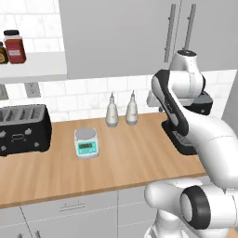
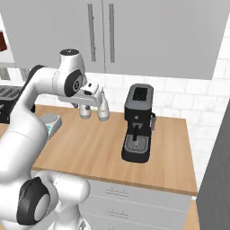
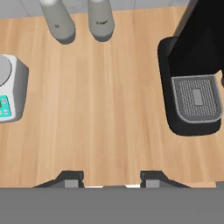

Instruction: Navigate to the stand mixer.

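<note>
wooden counter (image 1: 135, 153), white tiled wall (image 1: 88, 95), grey cabinets (image 2: 157, 36)

On the wooden counter (image 3: 109, 109): two grey bottles (image 3: 57, 19), a kitchen scale (image 3: 9, 92) and the black coffee machine (image 3: 192, 87).

A glossy white arm (image 1: 204, 135) of rounded, tubular links, with dark grey bands at its joints and round dark caps on the elbows.
</note>
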### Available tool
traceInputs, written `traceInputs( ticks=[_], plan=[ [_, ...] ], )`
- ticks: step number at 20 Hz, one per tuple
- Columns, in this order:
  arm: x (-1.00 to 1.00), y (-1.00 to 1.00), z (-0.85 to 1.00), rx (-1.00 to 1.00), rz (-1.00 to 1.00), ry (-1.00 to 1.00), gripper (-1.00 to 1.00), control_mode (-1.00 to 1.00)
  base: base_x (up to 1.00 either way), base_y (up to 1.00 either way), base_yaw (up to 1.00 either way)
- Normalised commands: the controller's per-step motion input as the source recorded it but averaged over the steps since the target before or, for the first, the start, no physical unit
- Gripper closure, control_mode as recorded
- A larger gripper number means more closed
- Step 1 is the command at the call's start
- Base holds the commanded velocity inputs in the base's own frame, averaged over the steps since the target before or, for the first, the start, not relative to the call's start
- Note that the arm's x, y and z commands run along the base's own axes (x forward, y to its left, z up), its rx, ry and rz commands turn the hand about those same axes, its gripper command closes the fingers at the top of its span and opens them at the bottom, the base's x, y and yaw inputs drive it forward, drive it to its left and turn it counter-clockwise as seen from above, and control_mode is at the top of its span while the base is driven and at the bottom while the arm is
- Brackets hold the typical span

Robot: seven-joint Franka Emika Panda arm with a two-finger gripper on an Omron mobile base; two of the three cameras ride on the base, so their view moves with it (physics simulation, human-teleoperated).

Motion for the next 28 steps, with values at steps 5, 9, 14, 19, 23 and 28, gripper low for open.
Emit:
traceInputs(
  ticks=[5,9,14,19,23,28],
  plan=[
    [0.0,0.0,0.0,0.0,0.0,0.0,-1.0,1.0,-0.07,0.0,0.0],
    [0.0,0.0,0.0,0.0,0.0,0.0,-1.0,1.0,-0.51,0.0,0.02],
    [0.0,0.0,0.0,0.0,0.0,0.0,-1.0,1.0,-0.6,0.0,0.31],
    [0.0,0.0,0.0,0.0,0.0,0.0,-1.0,1.0,-0.41,0.0,0.4],
    [0.0,0.0,0.0,0.0,0.0,0.0,-1.0,1.0,-0.36,-0.04,0.47],
    [0.0,0.0,0.0,0.0,0.0,0.0,-1.0,1.0,-0.33,0.0,0.6]
  ],
)
